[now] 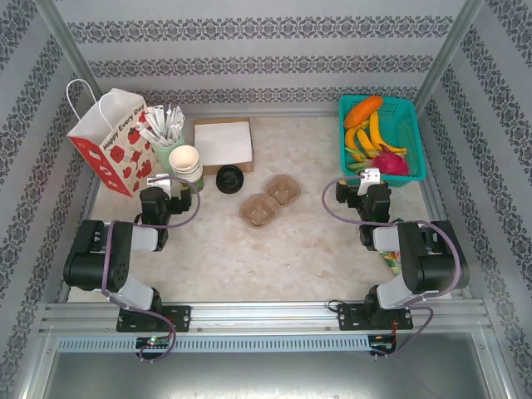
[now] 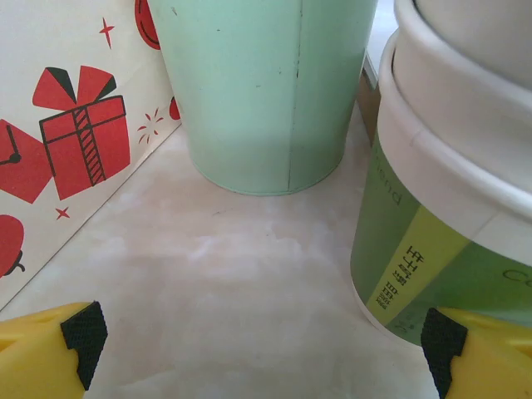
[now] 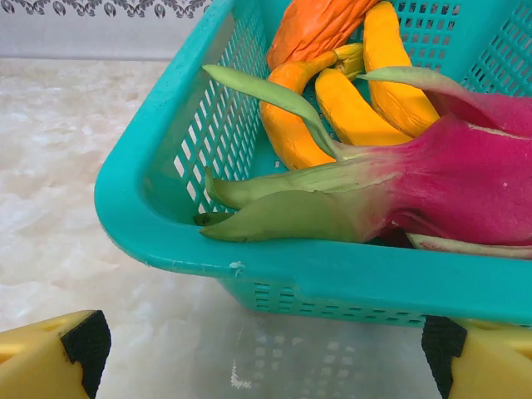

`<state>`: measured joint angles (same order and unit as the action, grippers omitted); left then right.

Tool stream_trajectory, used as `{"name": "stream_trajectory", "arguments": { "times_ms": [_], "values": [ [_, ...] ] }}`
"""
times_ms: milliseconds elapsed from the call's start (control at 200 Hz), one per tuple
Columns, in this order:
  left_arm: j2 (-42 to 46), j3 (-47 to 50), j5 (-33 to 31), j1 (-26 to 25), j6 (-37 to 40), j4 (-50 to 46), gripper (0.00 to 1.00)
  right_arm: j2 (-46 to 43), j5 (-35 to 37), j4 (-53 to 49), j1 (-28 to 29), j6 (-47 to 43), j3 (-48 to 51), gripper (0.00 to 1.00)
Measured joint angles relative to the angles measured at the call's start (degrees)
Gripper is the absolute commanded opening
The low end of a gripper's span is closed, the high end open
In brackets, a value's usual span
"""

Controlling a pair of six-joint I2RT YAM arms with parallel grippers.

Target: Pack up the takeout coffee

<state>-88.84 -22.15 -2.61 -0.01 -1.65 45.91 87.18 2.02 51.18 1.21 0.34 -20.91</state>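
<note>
As I judge it, packing has not begun. The takeout coffee (image 1: 229, 179), a small green-sided paper cup under a round black plastic lid, stands upright on the pale marble-patterned desk (image 1: 274, 249), toward 11 o'clock from the desk's middle and apart from both arms.

The left gripper (image 2: 262, 341) has its jaws wide apart and holds nothing. It faces the pale green metal bucket of white-wrapped sticks (image 2: 266, 91) and the stack of lidless cream-and-green cups (image 2: 432, 166). The right gripper (image 3: 262, 345), equally spread and empty, faces the teal plastic basket of fruit (image 3: 291, 270).

The coffee sits at about 3 o'clock from the left gripper, just past the stack. The white paper bag printed with red gifts (image 1: 108, 154) stands at 10 o'clock. The next move calls for the left arm to swing round the stack and close on the cup's side below the lid, keeping it upright.
</note>
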Motion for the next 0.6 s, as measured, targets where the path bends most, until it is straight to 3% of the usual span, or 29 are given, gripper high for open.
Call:
{"name": "stream_trajectory", "arguments": {
  "times_ms": [600],
  "values": [
    [0.0,0.0,0.0,0.0,0.0,0.0,0.99,0.0,0.0,0.0,0.0,0.0,0.0,0.98]
  ]
}}
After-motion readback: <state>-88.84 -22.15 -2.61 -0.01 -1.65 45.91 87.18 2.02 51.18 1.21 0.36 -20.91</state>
